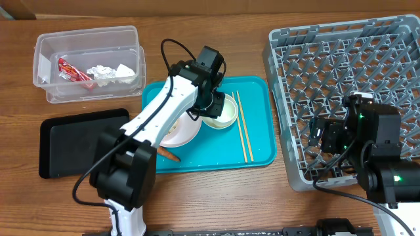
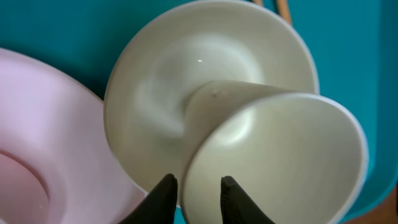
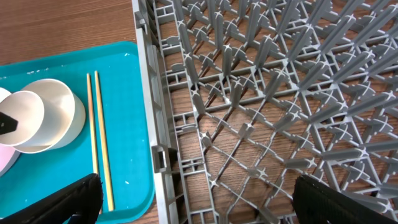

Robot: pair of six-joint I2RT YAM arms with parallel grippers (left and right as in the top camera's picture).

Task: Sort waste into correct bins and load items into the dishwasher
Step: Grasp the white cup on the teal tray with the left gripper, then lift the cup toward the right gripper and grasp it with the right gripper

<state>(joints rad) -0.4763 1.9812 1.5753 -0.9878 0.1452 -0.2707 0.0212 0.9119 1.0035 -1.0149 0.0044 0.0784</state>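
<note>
We see the left gripper (image 2: 196,182) over the teal tray (image 1: 259,92) in the middle of the bench (image 1: 230,196), its jaws closing on the wall of a small cup (image 2: 280,162), one finger inside and one outside. The cup is tilted, its base resting in a white bowl (image 2: 161,81) just beside a pale plate (image 2: 37,155). The chopsticks (image 1: 243,128) lie side by side on the tray's right part, and an orange carrot (image 1: 169,155) sits at the tray's near edge. The clear tub (image 1: 85,33) in the far left corner holds a red wrapper (image 1: 71,71) and white tissue (image 1: 108,72). The black tray (image 1: 72,141) lies by the left edge. The right gripper (image 3: 196,180) hangs over the grey rack (image 3: 261,74) at the right edge, jaws wide apart
</note>
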